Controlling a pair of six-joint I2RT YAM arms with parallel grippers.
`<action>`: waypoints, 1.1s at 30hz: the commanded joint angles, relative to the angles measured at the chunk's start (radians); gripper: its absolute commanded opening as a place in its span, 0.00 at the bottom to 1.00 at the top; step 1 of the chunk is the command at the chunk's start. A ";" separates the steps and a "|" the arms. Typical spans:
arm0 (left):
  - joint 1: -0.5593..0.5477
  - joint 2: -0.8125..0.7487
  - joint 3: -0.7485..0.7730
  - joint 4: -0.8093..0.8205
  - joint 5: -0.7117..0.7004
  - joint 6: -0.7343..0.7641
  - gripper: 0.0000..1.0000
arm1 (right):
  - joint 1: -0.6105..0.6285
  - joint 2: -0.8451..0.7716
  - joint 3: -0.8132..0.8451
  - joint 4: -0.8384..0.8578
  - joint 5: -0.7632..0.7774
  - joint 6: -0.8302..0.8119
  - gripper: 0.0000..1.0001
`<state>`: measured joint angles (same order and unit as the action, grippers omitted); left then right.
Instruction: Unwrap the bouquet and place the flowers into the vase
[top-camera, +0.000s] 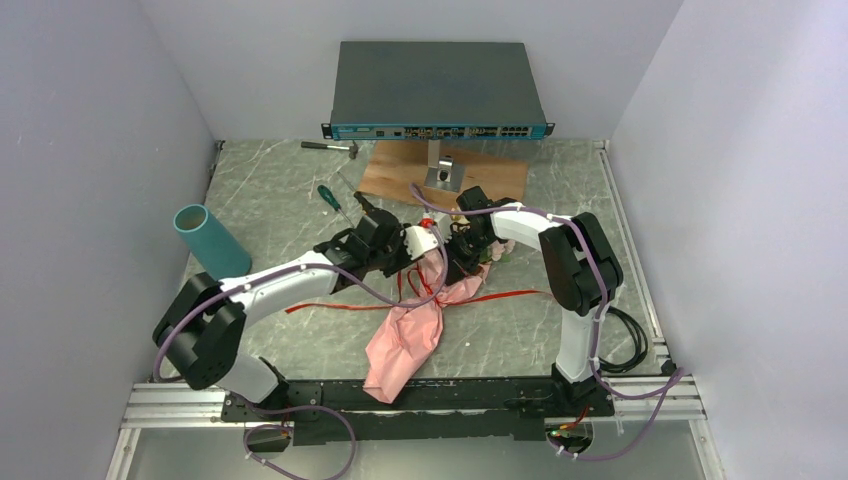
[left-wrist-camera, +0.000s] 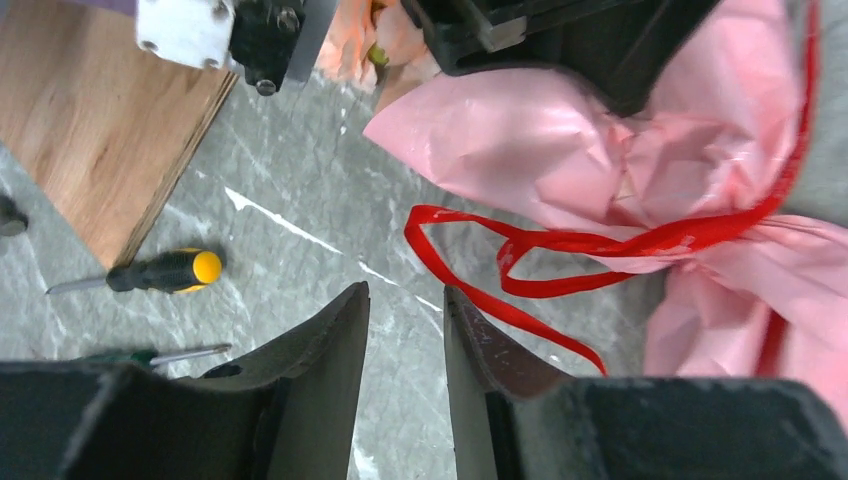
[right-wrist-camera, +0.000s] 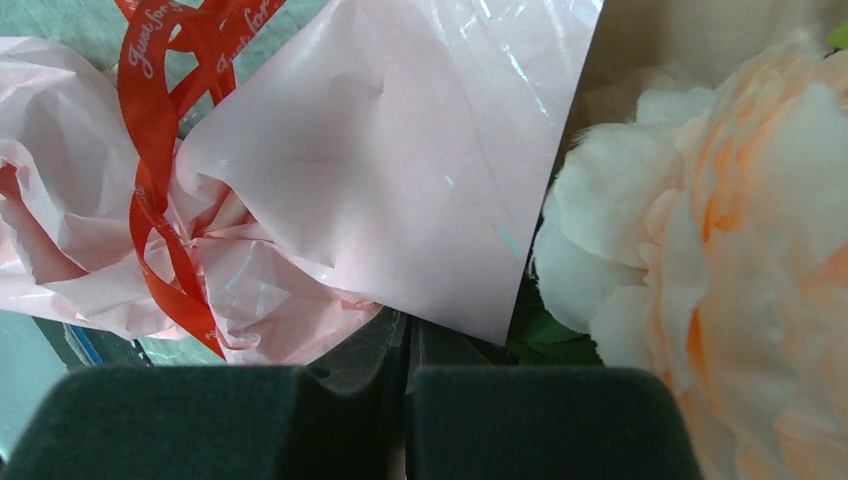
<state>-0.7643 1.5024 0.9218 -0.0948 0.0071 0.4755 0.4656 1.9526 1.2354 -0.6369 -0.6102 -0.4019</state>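
The bouquet lies in the middle of the table, its crinkled pink paper (top-camera: 405, 340) tied with a red ribbon (left-wrist-camera: 560, 245). Peach and cream flowers (right-wrist-camera: 720, 230) stick out of its far end (top-camera: 495, 255). My left gripper (left-wrist-camera: 405, 290) hangs open just left of the ribbon's loops, with only bare table between its fingers. My right gripper (right-wrist-camera: 407, 325) is shut at the flower end of the paper. A flat paper edge hides its tips, so I cannot tell whether it pinches paper. The teal vase (top-camera: 210, 240) stands apart at the far left.
A network switch (top-camera: 437, 90) sits on a stand at the back, over a wooden board (top-camera: 400, 170). A green screwdriver (top-camera: 328, 197) and a yellow-capped one (left-wrist-camera: 165, 270) lie left of the bouquet, a hammer (top-camera: 330, 147) further back. Black cable (top-camera: 625, 345) coils at the right.
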 joint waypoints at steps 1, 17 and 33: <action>0.013 -0.095 -0.017 0.004 0.221 -0.030 0.40 | 0.005 0.086 -0.033 0.042 0.152 -0.054 0.00; 0.012 0.094 0.074 -0.032 0.197 -0.040 0.42 | 0.005 0.092 -0.025 0.039 0.154 -0.052 0.00; 0.052 0.175 0.090 0.050 -0.033 -0.198 0.33 | 0.005 0.105 -0.017 0.029 0.157 -0.049 0.00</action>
<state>-0.7300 1.7020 0.9890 -0.1108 0.0238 0.3401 0.4652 1.9640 1.2510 -0.6544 -0.6106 -0.4015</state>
